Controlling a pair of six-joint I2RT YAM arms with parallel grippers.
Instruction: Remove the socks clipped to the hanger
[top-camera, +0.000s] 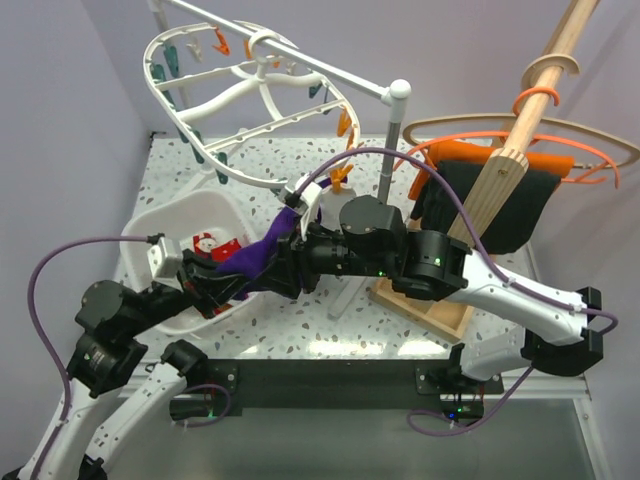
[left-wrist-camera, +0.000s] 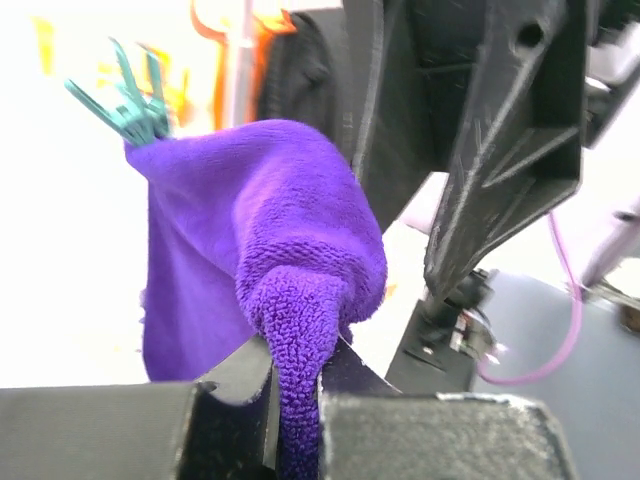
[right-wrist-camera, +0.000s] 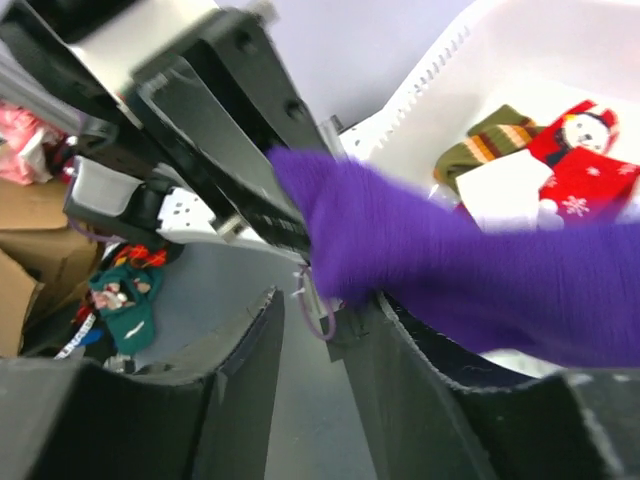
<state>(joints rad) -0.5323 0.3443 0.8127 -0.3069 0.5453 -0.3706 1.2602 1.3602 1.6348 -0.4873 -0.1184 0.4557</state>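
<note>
The white oval hanger (top-camera: 240, 95) hangs at the back left with orange and teal clips. A dark purple sock (top-camera: 262, 252) stretches down from it. In the left wrist view a teal clip (left-wrist-camera: 135, 105) still grips the sock's (left-wrist-camera: 250, 220) top corner. My left gripper (left-wrist-camera: 297, 375) is shut on the sock's lower end, over the basket in the top view (top-camera: 222, 275). My right gripper (right-wrist-camera: 325, 320) is open, and the sock (right-wrist-camera: 480, 270) lies across its right finger with nothing between the jaws. In the top view it (top-camera: 282, 268) sits right beside the left gripper.
A white basket (top-camera: 180, 225) at the left holds a red Santa sock (right-wrist-camera: 585, 165) and a brown-olive striped sock (right-wrist-camera: 490, 140). A wooden stand (top-camera: 520, 130) at the right carries thin orange and wooden hangers and black and orange cloths (top-camera: 500, 195). A white pole (top-camera: 388, 150) stands mid-table.
</note>
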